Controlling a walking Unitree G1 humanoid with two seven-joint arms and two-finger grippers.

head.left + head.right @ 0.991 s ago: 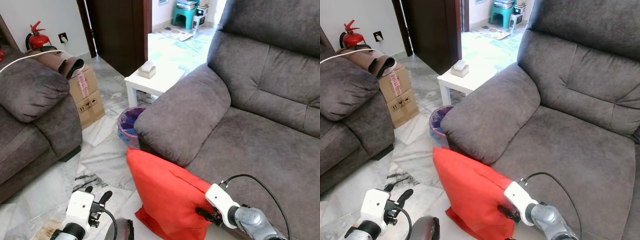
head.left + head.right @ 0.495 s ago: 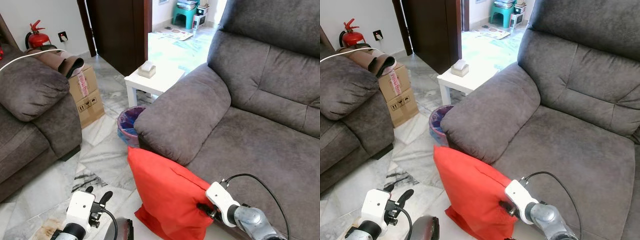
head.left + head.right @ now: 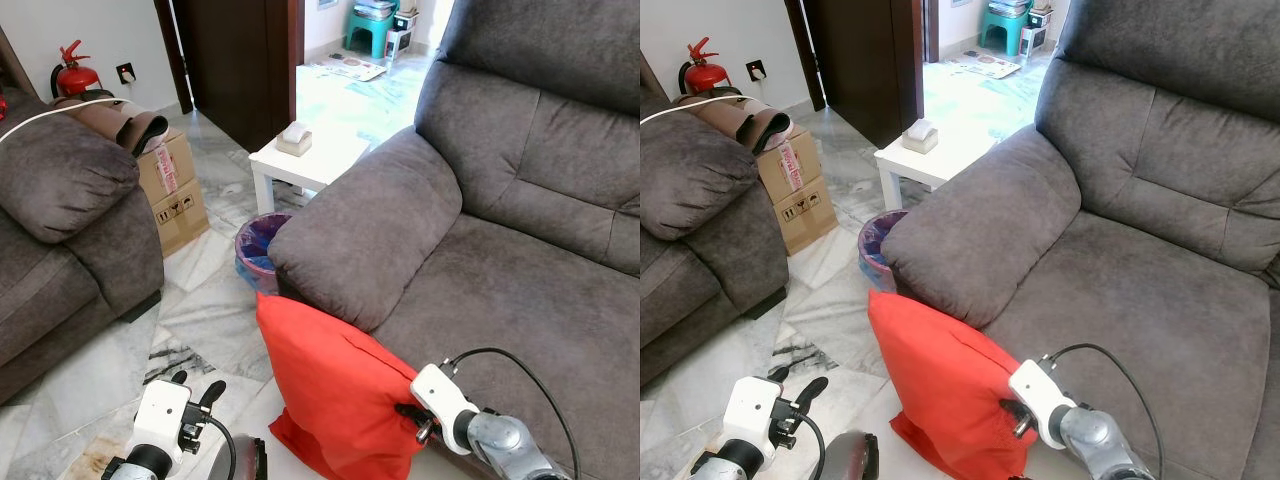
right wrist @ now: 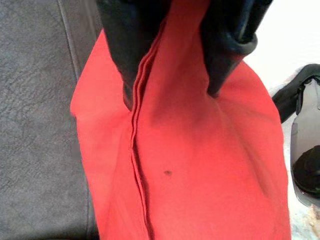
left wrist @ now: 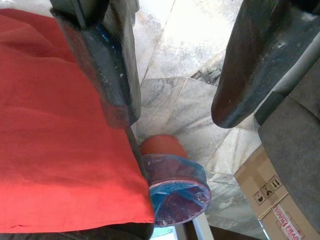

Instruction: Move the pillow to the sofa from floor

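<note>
Pillow (image 3: 335, 395), red, pinched at its seam by the right pincer (image 4: 172, 75); left pincer (image 5: 170, 80) released, idle. Lift high, clear the sofa (image 3: 520, 300) edge, swing right.

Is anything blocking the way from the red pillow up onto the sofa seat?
Nothing visible does. The right tool is shut on the red pillow, which leans against the sofa front beside its armrest; the seat cushion above it lies bare.
</note>
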